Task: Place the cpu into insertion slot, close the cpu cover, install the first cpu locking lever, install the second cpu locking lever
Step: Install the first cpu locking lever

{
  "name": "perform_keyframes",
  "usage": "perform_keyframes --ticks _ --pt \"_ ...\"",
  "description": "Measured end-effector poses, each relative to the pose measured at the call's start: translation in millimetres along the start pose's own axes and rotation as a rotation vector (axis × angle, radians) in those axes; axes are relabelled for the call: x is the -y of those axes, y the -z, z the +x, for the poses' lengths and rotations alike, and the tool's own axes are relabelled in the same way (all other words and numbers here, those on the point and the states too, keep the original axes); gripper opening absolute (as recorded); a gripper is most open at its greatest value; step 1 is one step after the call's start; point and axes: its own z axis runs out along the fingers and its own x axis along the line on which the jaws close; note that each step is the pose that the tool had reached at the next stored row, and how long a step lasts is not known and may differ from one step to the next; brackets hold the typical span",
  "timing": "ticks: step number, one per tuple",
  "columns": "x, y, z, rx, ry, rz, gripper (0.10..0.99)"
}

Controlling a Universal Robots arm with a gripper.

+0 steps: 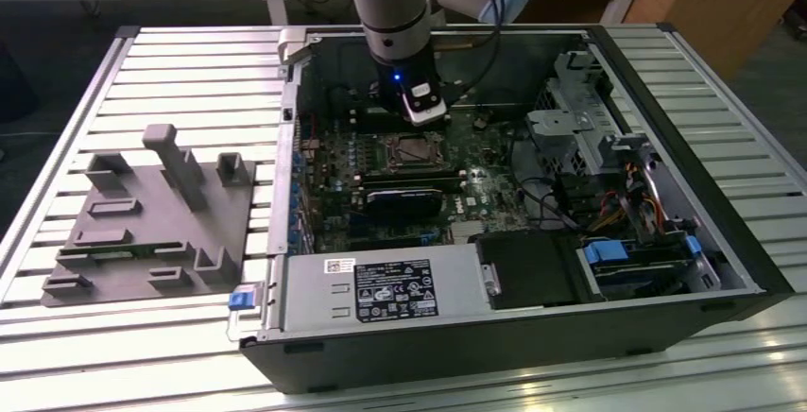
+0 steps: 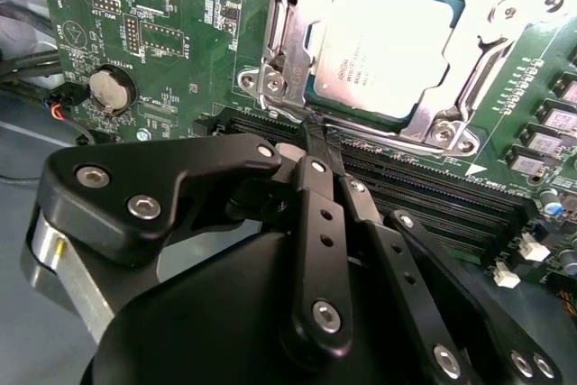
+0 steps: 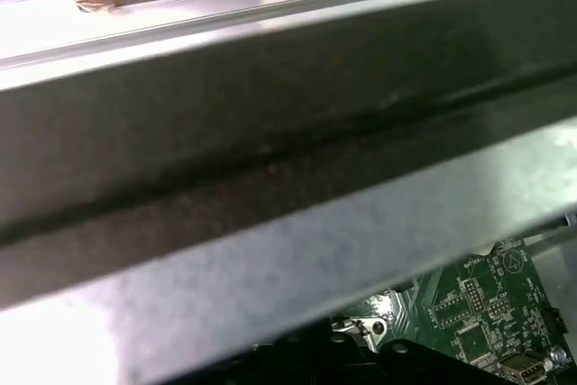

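Two fingers of the gripper (image 2: pixel 313 132) meet, holding nothing visible, beside the cpu cover (image 2: pixel 293 38), judged a thin, stiff, slippery frame best pushed at its edge.

The arm (image 1: pixel 393 15) stands above its end effector (image 2: pixel 315 132), wrist pointing down at a slight tilt. The two black fingers (image 2: pixel 317 214) are drawn together, tips meeting, with the linkages folded in behind them.

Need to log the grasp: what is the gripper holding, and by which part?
Nothing that shows: the gripper is shut empty, its tips at the edge of the cpu cover, which lies closed over the cpu.
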Motion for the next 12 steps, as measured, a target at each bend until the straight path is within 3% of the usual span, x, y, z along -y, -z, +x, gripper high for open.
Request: perform_keyframes --ticks 12 --pt "-0.4 0.8 -0.2 0.0004 0.000 -0.001 0.106"
